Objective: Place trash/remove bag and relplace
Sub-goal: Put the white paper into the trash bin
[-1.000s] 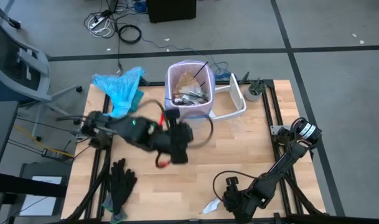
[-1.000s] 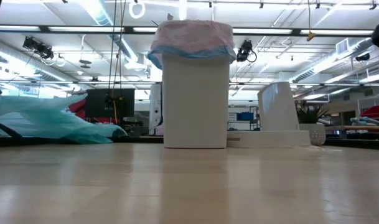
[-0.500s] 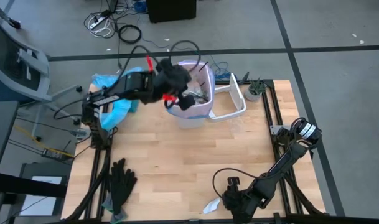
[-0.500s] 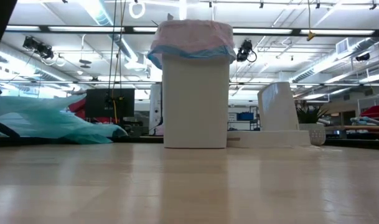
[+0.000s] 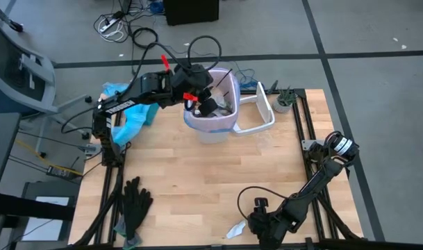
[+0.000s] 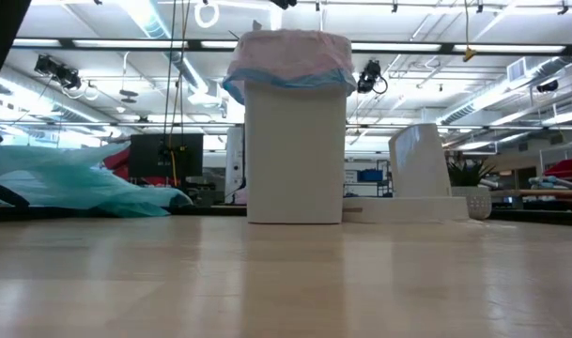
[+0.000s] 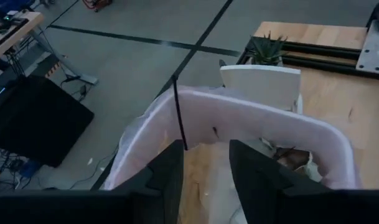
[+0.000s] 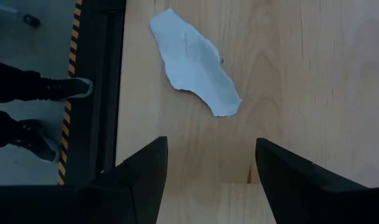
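The white bin (image 6: 295, 150) stands at the table's far middle, lined with the pale pink bag (image 5: 197, 119). The bag's rim (image 6: 287, 54), with its blue tie, is folded over the bin's top. Trash (image 5: 221, 105) lies inside, and a thin black utensil (image 7: 178, 112) leans up over the bag's rim (image 7: 251, 115). My left gripper (image 5: 205, 107) hangs over the bin's mouth, open (image 7: 205, 180), with nothing between its fingers. My right gripper (image 8: 208, 180) stands open at the table's near edge, next to a white scrap (image 8: 195, 62) that lies flat on the wood.
The white bin lid (image 5: 261, 111) lies right of the bin, with a small potted plant (image 5: 284, 101) beyond it. A light-blue bag (image 5: 133, 103) lies at the far left, black gloves (image 5: 135, 205) at the near left. A person's shoes (image 8: 33, 90) show off the table's near edge.
My left gripper has risen a little from high over the table's middle and swung toward the far edge. It now hangs over the bin's mouth. The bin and bag have stayed in place.
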Controlling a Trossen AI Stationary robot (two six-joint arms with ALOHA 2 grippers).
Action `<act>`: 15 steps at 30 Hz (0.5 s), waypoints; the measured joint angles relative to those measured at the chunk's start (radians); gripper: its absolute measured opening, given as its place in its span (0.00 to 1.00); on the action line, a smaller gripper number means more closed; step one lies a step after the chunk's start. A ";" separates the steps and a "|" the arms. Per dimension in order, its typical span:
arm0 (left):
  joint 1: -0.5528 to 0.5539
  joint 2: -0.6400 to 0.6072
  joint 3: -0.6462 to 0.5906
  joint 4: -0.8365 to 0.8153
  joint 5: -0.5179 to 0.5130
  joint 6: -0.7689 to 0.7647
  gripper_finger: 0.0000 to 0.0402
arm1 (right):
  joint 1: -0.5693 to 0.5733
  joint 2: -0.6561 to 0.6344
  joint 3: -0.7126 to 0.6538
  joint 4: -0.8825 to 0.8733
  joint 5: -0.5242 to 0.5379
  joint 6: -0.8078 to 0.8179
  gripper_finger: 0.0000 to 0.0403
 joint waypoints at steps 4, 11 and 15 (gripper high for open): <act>-0.005 0.000 0.000 -0.041 -0.003 -0.065 0.35 | 0.000 0.000 0.000 0.000 0.000 0.000 0.57; -0.062 0.000 0.000 -0.094 0.160 -0.174 0.35 | 0.000 0.000 0.000 0.000 0.000 -0.001 0.57; -0.160 0.000 0.000 -0.090 0.173 -0.165 0.34 | 0.000 0.000 0.000 0.000 0.000 -0.002 0.57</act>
